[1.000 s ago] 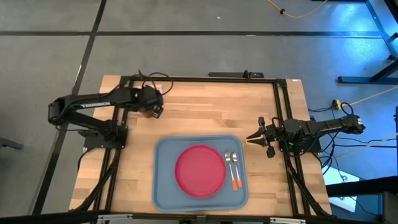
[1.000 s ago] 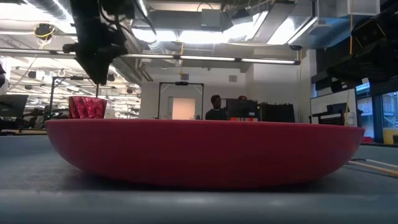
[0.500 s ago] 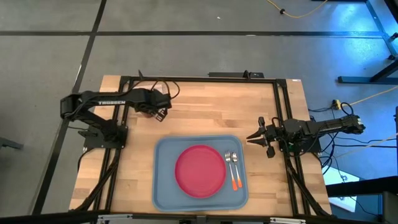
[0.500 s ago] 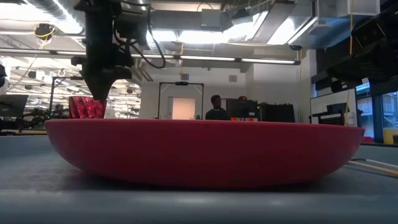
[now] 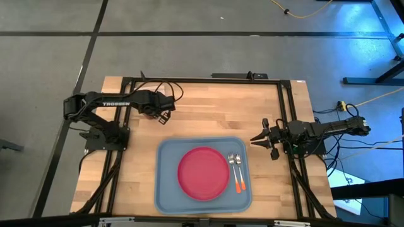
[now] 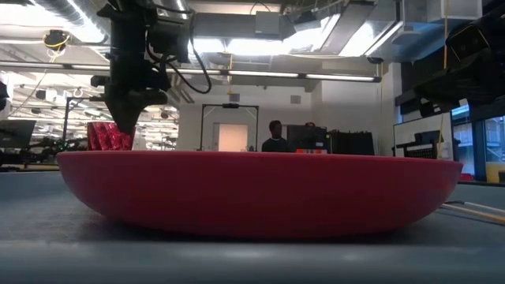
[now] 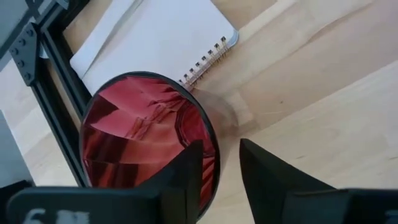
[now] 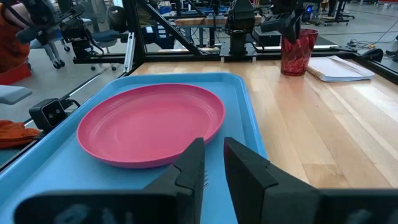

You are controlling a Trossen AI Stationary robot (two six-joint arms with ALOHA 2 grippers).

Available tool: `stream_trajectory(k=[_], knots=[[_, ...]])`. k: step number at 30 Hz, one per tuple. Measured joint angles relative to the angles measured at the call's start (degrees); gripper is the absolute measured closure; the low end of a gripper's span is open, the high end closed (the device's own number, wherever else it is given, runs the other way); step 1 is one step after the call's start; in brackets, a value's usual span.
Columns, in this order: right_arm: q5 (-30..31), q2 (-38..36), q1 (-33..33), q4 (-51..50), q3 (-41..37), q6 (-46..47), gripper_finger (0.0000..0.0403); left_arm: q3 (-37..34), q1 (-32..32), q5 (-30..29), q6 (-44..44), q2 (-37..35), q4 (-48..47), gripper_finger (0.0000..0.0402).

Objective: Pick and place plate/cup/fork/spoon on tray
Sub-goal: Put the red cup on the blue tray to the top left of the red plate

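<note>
White notebook [image 7: 158, 43] touching cup [image 7: 146, 140]

Since one second ago the left arm has lowered over the table's far-left area. Its dark two-finger left gripper [image 5: 165, 113] has come down from above onto the small dark red faceted cup [image 7: 146, 140]; the fingers [image 7: 186, 180] now straddle the cup's rim, one inside, one outside.

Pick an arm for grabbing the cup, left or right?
Left. Its gripper is already at the cup, one finger inside the rim, one outside. The right gripper waits beside the tray, far from the cup.
</note>
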Motion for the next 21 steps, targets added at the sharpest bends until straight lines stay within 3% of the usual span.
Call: stream_trajectory(k=[8,15,21], knots=[[0.0,0.0,0.0,0.0,0.0,0.0,0.0337,0.0,0.0,0.6,0.2,-0.1,0.0,0.0390],[0.0,0.0,0.0,0.0,0.0,0.0,0.0337,0.8,-2.2,0.7,1.9,-1.5,-2.1,0.0396],[0.0,0.0,0.0,0.0,0.0,0.0,0.0337,8.0,-9.5,2.0,1.1,-4.1,-5.8,0.0398]])
